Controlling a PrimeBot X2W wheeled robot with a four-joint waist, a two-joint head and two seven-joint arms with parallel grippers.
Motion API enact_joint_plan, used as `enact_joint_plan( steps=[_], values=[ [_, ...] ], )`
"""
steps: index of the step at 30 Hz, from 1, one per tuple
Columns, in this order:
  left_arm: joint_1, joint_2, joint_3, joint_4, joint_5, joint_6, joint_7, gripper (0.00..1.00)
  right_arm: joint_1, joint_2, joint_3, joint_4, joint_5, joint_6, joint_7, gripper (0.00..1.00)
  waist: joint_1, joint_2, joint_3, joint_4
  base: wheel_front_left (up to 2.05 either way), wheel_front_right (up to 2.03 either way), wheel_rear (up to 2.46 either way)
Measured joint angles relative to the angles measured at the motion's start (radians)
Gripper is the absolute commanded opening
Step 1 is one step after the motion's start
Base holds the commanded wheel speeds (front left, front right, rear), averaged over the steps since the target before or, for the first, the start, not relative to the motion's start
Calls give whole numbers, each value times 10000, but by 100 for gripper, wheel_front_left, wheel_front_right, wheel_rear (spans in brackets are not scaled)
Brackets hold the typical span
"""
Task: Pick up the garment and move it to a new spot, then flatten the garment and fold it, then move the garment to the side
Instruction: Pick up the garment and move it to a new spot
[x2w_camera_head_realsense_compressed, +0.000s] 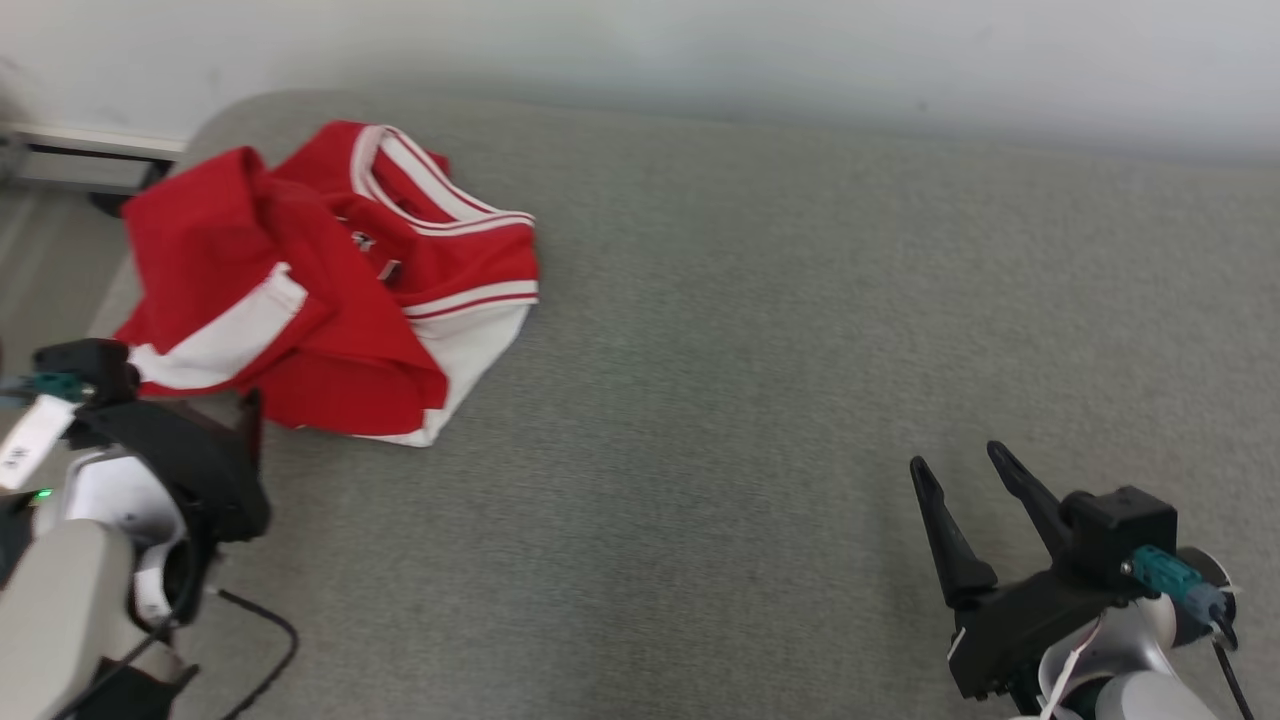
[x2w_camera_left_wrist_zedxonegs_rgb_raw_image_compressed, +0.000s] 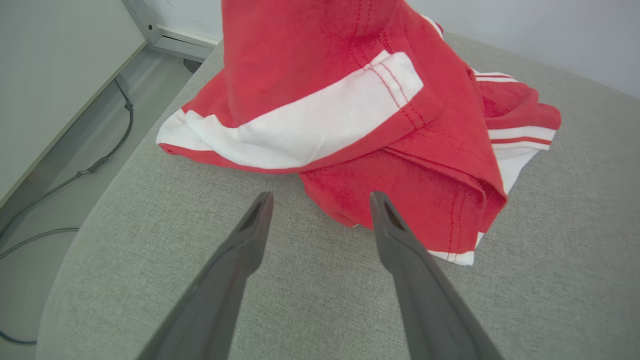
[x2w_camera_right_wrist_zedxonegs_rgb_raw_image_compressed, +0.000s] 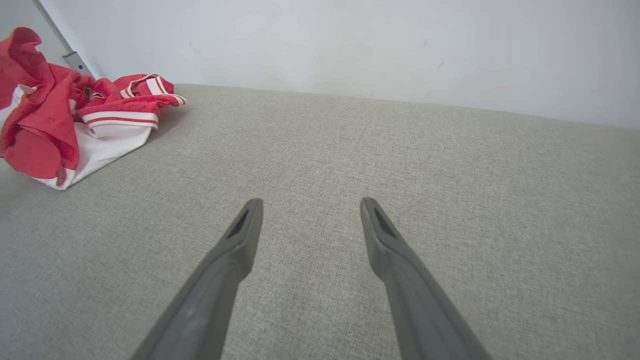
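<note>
The garment (x2w_camera_head_realsense_compressed: 330, 280) is red with white bands and lies crumpled in a heap at the far left of the grey fabric surface (x2w_camera_head_realsense_compressed: 760, 330). My left gripper (x2w_camera_left_wrist_zedxonegs_rgb_raw_image_compressed: 321, 196) is open, and its tips sit just short of the heap's near edge, with nothing between them. The garment (x2w_camera_left_wrist_zedxonegs_rgb_raw_image_compressed: 350, 110) rises in folds right ahead of those fingers. One left finger (x2w_camera_head_realsense_compressed: 250, 425) shows beside the red hem. My right gripper (x2w_camera_head_realsense_compressed: 955, 460) hovers open at the near right, far from the cloth. In its wrist view the right gripper (x2w_camera_right_wrist_zedxonegs_rgb_raw_image_compressed: 311, 201) points over bare fabric, with the garment (x2w_camera_right_wrist_zedxonegs_rgb_raw_image_compressed: 75, 120) far off to the left.
The surface ends in a rounded corner (x2w_camera_left_wrist_zedxonegs_rgb_raw_image_compressed: 100, 210) at the left, beyond the garment. Past that edge is floor with dark cables (x2w_camera_left_wrist_zedxonegs_rgb_raw_image_compressed: 75, 175). A pale wall (x2w_camera_head_realsense_compressed: 700, 50) runs along the back. Bare grey fabric stretches across the middle and right.
</note>
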Motion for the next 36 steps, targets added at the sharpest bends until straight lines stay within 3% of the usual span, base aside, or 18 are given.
enact_joint_plan(
  steps=[5, 17, 18, 19, 20, 36],
  values=[
    [-21, 389, 347, 81, 52, 184, -10, 100, -460, -115, 188, -272, -84, 13, 297, 100, 0, 0, 503, -689, 0, 0, 0],
    [-864, -15, 430, 295, 433, 349, -280, 100, -967, -408, -29, -589, -82, 102, 568, 100, 0, 0, 1768, -1958, 0, 0, 0],
    [-923, -33, 422, 364, 472, 353, -288, 73, -967, -418, -52, -587, -82, 102, 608, 100, 0, 0, 1852, -2020, 0, 0, 0],
    [-961, -33, 424, 401, 514, 389, -378, 17, -967, -418, -65, -583, -82, 102, 637, 100, 0, 1, 1929, -2078, 0, 0, 0],
    [-986, -31, 426, 426, 550, 431, -433, 0, -967, -418, -69, -573, -82, 102, 637, 100, 0, 0, 1995, -2125, 0, 0, 0],
    [-1455, -330, 259, 811, 1122, 433, -1279, 0, -1018, -207, -59, 263, -15, 102, 619, 100, -1, 0, 1437, -1835, 0, 0, 0]
  ],
)
